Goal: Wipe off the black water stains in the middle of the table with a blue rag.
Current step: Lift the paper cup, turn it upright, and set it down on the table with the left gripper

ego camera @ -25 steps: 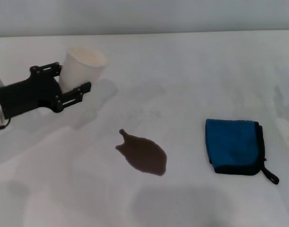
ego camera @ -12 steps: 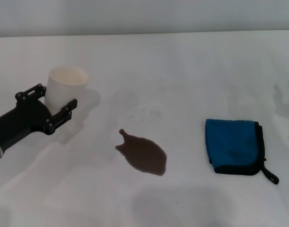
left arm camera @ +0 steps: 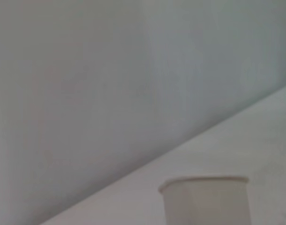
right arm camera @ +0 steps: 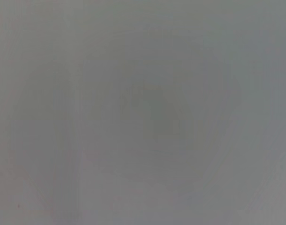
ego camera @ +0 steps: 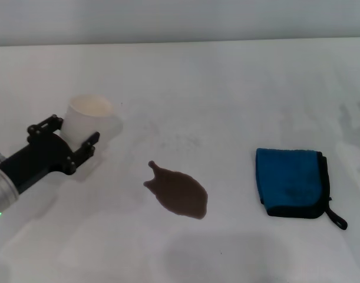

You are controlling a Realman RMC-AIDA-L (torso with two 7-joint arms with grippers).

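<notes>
Look left on the table point(ego camera: 227, 88): left gripper point(ego camera: 73, 132) closed around a white cup point(ego camera: 90, 112), fingers hugging both sides. Cup upright, well away from the stain point(ego camera: 178, 193). Hard to tell if the cup bottom touches the table yet.

Looks like the step now: put the cup down out of the way, so the wiping can start.

To do it well:
- Keep the cup straight up, no tipping.
- Go down slowly until the bottom sits flat.
- Open the fingers wide, then pull straight back, so as not to knock the cup over.
- Stay clear of the stain, near the middle, dark and wet, with a small tail pointing toward the cup.

Then go for the rag point(ego camera: 290, 181): blue, folded, flat on the right side, well apart from the stain, black loop at its near corner.

No sign of the right gripper anywhere; best to bring it in from above the rag.
</notes>
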